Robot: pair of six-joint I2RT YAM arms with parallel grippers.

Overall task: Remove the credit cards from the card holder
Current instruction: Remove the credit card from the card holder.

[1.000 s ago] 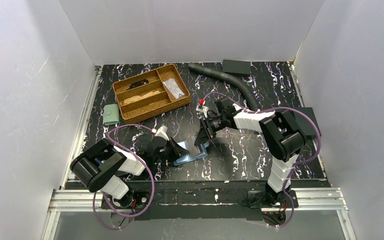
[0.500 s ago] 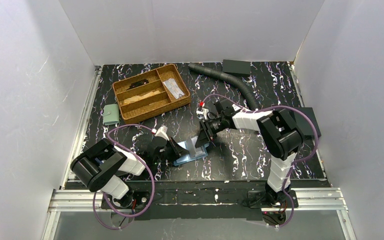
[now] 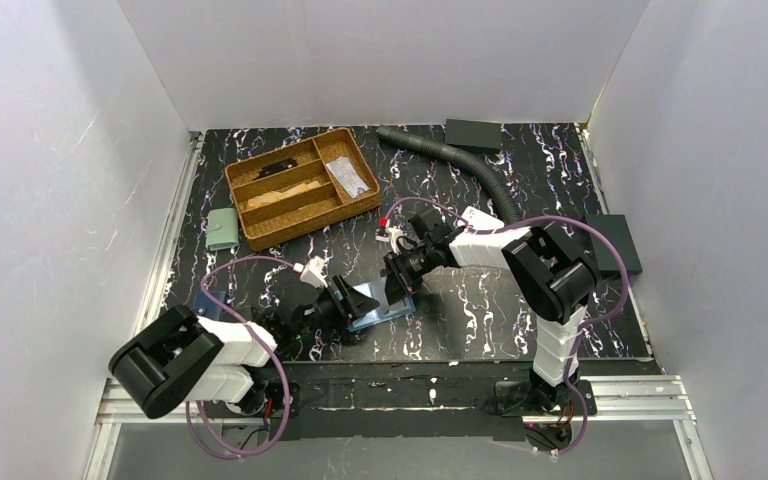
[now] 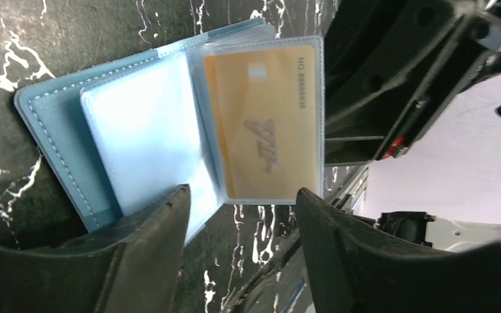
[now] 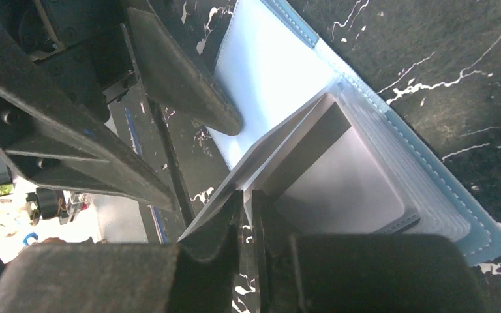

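1. My main worry is the grip. The right tool (image 5: 246,208) has its fingers pinched together on the free edge of a clear sleeve (image 5: 280,134); I cannot tell whether the card inside is caught too. If only plastic is held, a pull would probably drag the leaf, and the card holder (image 3: 378,310) with it, rather than draw a card out.
2. The left tool (image 4: 241,194) has its fingers apart with nothing clamped between them; one finger hangs over the pale inner half of the holder, and I cannot tell whether it presses down. If it does not, nothing pins the holder, and it could lift or slide across the table (image 3: 480,300).
3. The two tools crowd close over one small thing; a sideways move by either could knock the other's fingers or flip the holder shut.
4. A sharp tug could crease the sleeve or tear it at the spine.
5. The holder lies open on the table near the front edge, between the two tools, teal cover down; the orange card (image 4: 261,124) sits fully inside the raised sleeve and faces the left tool. The right tool is just behind that leaf, gripping its outer edge; I judge no card is out yet, and I cannot pick out a second card for certain.
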